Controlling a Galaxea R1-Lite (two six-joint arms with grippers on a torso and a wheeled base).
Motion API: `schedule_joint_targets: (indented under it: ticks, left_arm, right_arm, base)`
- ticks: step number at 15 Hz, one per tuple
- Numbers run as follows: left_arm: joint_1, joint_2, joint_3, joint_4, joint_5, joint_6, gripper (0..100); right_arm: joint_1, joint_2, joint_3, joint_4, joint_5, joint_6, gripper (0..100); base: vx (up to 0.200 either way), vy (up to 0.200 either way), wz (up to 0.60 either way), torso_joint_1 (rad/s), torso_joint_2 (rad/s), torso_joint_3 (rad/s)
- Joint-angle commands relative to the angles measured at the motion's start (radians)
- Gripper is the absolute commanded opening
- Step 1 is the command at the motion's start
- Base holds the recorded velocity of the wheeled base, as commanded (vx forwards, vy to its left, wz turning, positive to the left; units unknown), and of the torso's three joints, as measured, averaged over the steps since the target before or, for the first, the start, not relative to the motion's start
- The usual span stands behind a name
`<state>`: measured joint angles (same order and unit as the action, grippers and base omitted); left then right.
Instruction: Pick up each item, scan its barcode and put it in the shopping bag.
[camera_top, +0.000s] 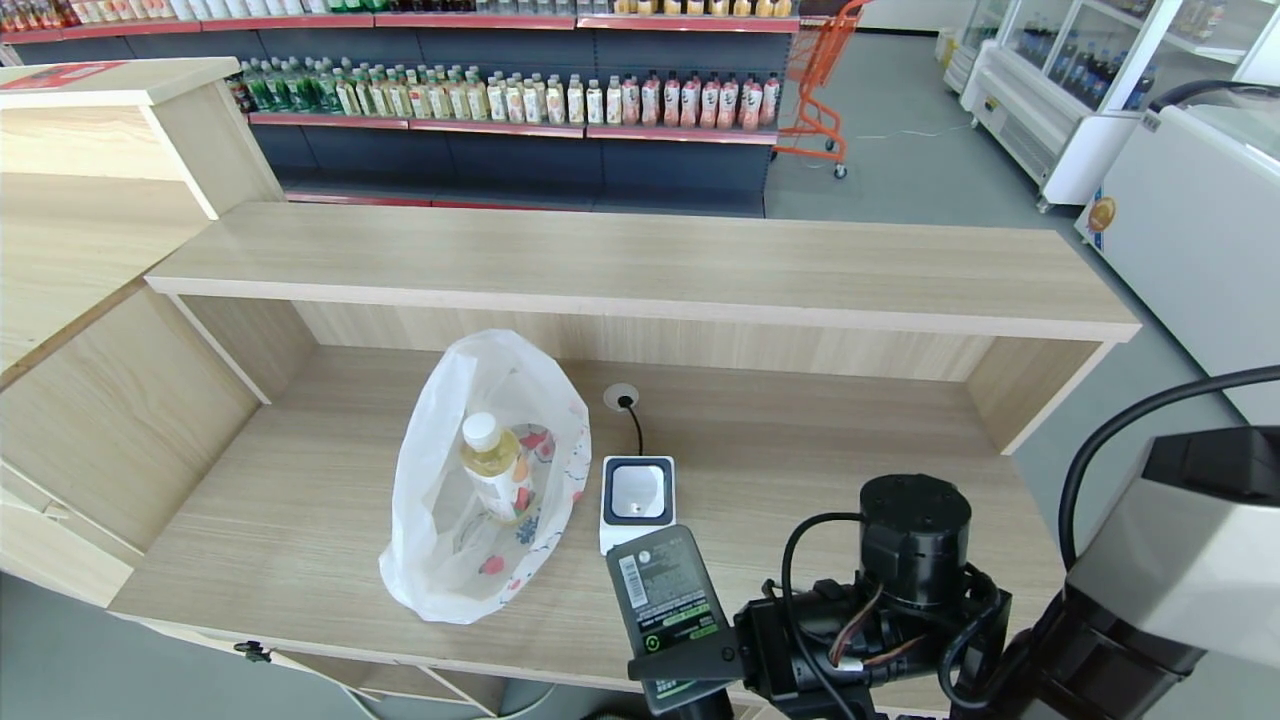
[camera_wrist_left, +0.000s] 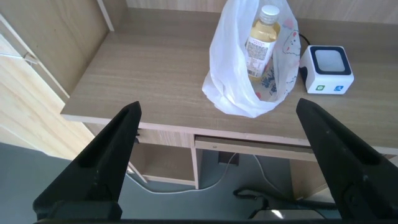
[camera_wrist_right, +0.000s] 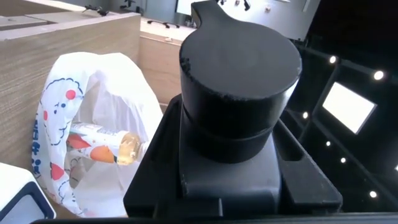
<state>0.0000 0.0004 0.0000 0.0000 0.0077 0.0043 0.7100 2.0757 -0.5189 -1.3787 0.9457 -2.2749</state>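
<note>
Drink shelves (camera_top: 500, 100) are lining the back; on the table (camera_top: 300, 500) the shopping bag (camera_top: 440, 570), holding a bottle (camera_top: 495, 470), is lying at the scanner's (camera_top: 637, 500) nine o'clock; right fingers (camera_top: 685, 662) are gripping a dark packet (camera_top: 665, 590) at its six o'clock; left fingers (camera_wrist_left: 99, 168) are hanging open.

A white bag (camera_top: 425, 560) was set open beside the scanner (camera_top: 637, 497), a white-capped bottle (camera_top: 493, 470) propped inside. A dark pouch (camera_top: 665, 600) was held label-up, just before the scanner.
</note>
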Motion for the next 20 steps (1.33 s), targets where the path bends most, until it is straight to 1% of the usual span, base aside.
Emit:
schedule_joint_targets:
  ticks: [1,3,4,5,6,7,8,9,10,11,12,13,15,16,17,18,20]
  left_arm:
    - [0.0,0.001,0.0,0.0,0.0,0.0,100]
    - [0.0,0.0,0.0,0.0,0.0,0.0,100]
    - [0.0,0.001,0.0,0.0,0.002,0.0,100]
    - [0.0,0.001,0.0,0.0,0.002,0.0,100]
    - [0.0,0.001,0.0,0.0,0.0,0.0,100]
    - [0.0,0.0,0.0,0.0,0.0,0.0,100]
    - [0.0,0.001,0.0,0.0,0.002,0.0,100]
    - [0.0,0.0,0.0,0.0,0.002,0.0,100]
    - [0.0,0.001,0.0,0.0,0.0,0.0,100]
    - [0.0,0.001,0.0,0.0,0.002,0.0,100]
    - [0.0,0.001,0.0,0.0,0.002,0.0,100]
    - [0.0,0.001,0.0,0.0,0.0,0.0,100]
    - [0.0,0.0,0.0,0.0,0.0,0.0,100]
    - [0.0,0.001,0.0,0.0,0.002,0.0,100]
    - [0.0,0.001,0.0,0.0,0.0,0.0,100]
    - [0.0,0.0,0.0,0.0,0.0,0.0,100]
    - [0.0,0.001,0.0,0.0,0.0,0.0,100]
  right_arm:
    - [0.0,0.0,0.0,0.0,0.001,0.0,0]
    - [-0.001,-0.014,0.004,0.009,-0.001,0.018,0]
    - [-0.006,-0.066,0.007,0.02,-0.01,0.106,0]
    - [-0.012,-0.151,0.005,0.041,-0.064,0.232,0]
    - [-0.043,-0.23,0.025,0.076,-0.156,0.364,0]
    - [-0.081,-0.322,0.074,0.133,-0.271,0.508,0]
    - [-0.104,-0.436,0.12,0.205,-0.435,0.68,0]
    - [-0.119,-0.499,0.12,0.231,-0.539,0.807,0]
    - [-0.145,-0.528,0.12,0.228,-0.587,0.888,0]
    - [-0.184,-0.557,0.129,0.233,-0.593,0.997,0]
    - [-0.242,-0.58,0.146,0.241,-0.588,1.169,0]
    - [-0.273,-0.589,0.151,0.264,-0.59,1.321,0]
    - [-0.288,-0.603,0.143,0.345,-0.596,1.681,0]
    - [-0.288,-0.602,0.143,0.36,-0.598,1.816,0]
    - [-0.288,-0.594,0.139,0.371,-0.599,2.075,0]
    - [-0.287,-0.58,0.134,0.38,-0.602,2.201,0]
    - [-0.282,-0.511,0.115,0.399,-0.627,2.345,0]
  base:
    - [0.0,0.0,0.0,0.0,0.0,0.0]
    - [0.0,0.0,0.0,0.0,0.0,0.0]
    - [0.0,0.0,0.0,0.0,0.0,0.0]
    - [0.0,0.0,0.0,0.0,0.0,0.0]
    - [0.0,0.0,0.0,0.0,0.0,0.0]
    - [0.0,0.0,0.0,0.0,0.0,0.0]
    - [0.0,0.0,0.0,0.0,0.0,0.0]
    - [0.0,0.0,0.0,0.0,0.0,0.0]
    - [0.0,0.0,0.0,0.0,0.0,0.0]
    - [0.0,0.0,0.0,0.0,0.0,0.0]
    - [0.0,0.0,0.0,0.0,0.0,0.0]
    - [0.0,0.0,0.0,0.0,0.0,0.0]
    - [0.0,0.0,0.0,0.0,0.0,0.0]
    - [0.0,0.0,0.0,0.0,0.0,0.0]
    - [0.0,0.0,0.0,0.0,0.0,0.0]
    - [0.0,0.0,0.0,0.0,0.0,0.0]
    - [0.0,0.0,0.0,0.0,0.0,0.0]
